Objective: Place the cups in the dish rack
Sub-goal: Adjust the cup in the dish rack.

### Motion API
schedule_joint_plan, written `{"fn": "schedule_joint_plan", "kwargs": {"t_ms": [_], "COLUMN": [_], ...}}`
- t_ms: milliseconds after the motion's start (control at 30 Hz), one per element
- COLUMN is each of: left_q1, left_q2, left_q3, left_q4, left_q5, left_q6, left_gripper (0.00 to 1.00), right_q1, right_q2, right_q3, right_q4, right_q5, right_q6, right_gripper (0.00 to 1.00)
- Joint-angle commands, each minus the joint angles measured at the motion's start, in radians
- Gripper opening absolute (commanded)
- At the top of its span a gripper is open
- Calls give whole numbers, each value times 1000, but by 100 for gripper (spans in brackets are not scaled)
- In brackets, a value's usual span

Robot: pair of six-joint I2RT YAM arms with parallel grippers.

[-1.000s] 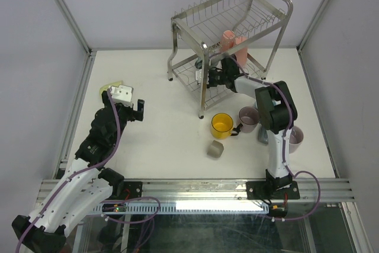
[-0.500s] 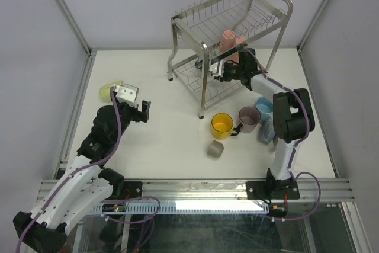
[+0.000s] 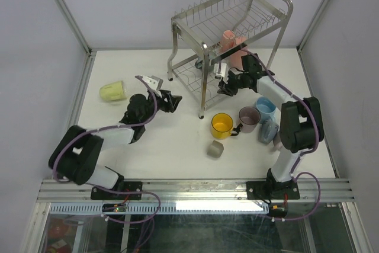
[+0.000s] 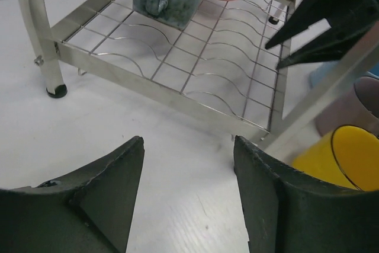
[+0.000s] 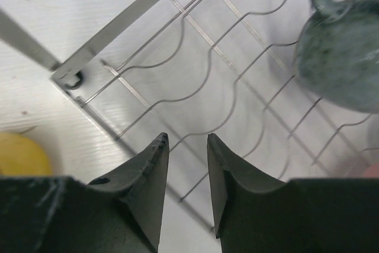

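The left gripper is held low over the table, just in front of the dish rack. Its jaws are set wide apart. Nothing is gripped between them and only bare table surface is seen in the gap. No contact with the rack or with any cup is shown.

The right gripper is positioned over the wire grid of the rack's lower tier, near a front corner. Its jaws are parted only narrowly. Nothing is held; the wavy wires of the tier are seen through the gap. Whether the fingertips touch the wires cannot be told.

A mottled grey-blue mug is seated on the lower tier, clear of the right gripper. Two pink mugs are placed in the rack behind it.

The remaining cups are located on the table. A yellow mug stands upright near the rack's front leg, with a mauve mug just beside it. A light blue mug and a second grey-blue mug are grouped by the right arm. A small grey-beige mug is set nearer the arm bases. A pale green mug lies on its side at the left, well apart from the rest.
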Motion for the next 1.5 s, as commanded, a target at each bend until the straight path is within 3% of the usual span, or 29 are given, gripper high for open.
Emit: {"fn": "schedule_joint_plan", "kwargs": {"t_ms": [0,300,633,1100,1267,1467], "left_q1": [-7,-3,4,-18,-32,-35], "left_q2": [218,521,712,868,907,947], "left_q3": [100,394,621,812,862,932], "left_q4": [457,379,377,345,356,314], "left_q5": [1,93,208,137,40,48], "left_q6": [68,289,348,387,388,406], "left_gripper": [59,59,59,58,51,49], "right_q1": [-15,-33,-34,-35,-34,-39], "right_q2": [-136,-207,-222,-162,-159,-165], "right_q3": [-37,-101,-164,-153,-161,-172], "right_q4": [-49,-69,-8,60,69,72], "right_q5": [-67,-135,-128,-98,-97,-97], "right_q6": [75,134,193,301,310,309], "right_gripper": [35,35,37,37,37,37]}}
